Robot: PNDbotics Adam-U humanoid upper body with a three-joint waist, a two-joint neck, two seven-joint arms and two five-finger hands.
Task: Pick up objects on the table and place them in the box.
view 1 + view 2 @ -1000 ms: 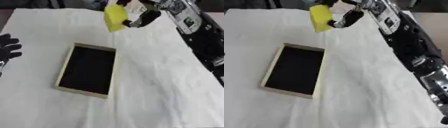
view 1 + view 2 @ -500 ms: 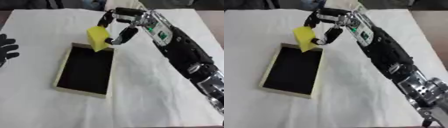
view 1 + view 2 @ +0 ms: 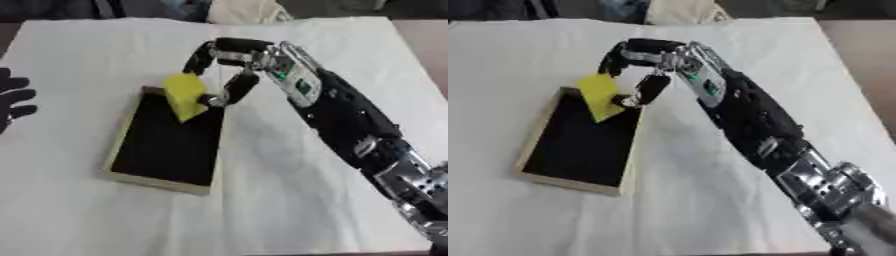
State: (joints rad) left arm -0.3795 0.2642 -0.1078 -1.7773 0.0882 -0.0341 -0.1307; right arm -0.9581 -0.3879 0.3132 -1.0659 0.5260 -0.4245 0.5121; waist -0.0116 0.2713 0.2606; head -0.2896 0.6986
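A yellow block (image 3: 185, 96) hangs over the far end of the shallow box (image 3: 121, 143), which has a pale wooden rim and a black inside. My right hand (image 3: 224, 65) reaches in from the right and is shut on the block, fingers on its far side and thumb on its near side. The box lies lengthwise on the white cloth, left of centre. My left hand (image 3: 12, 98) rests open at the left edge of the left eye view, fingers spread, well away from the box.
A white cloth (image 3: 289, 200) covers most of the table. My right forearm (image 3: 350, 125) crosses the table's right half diagonally. Dark shapes and a pale object (image 3: 245, 10) lie beyond the far edge.
My right hand has carried the yellow block from the far side of the table down and toward me, ending over the box's far end. The left hand stayed put.
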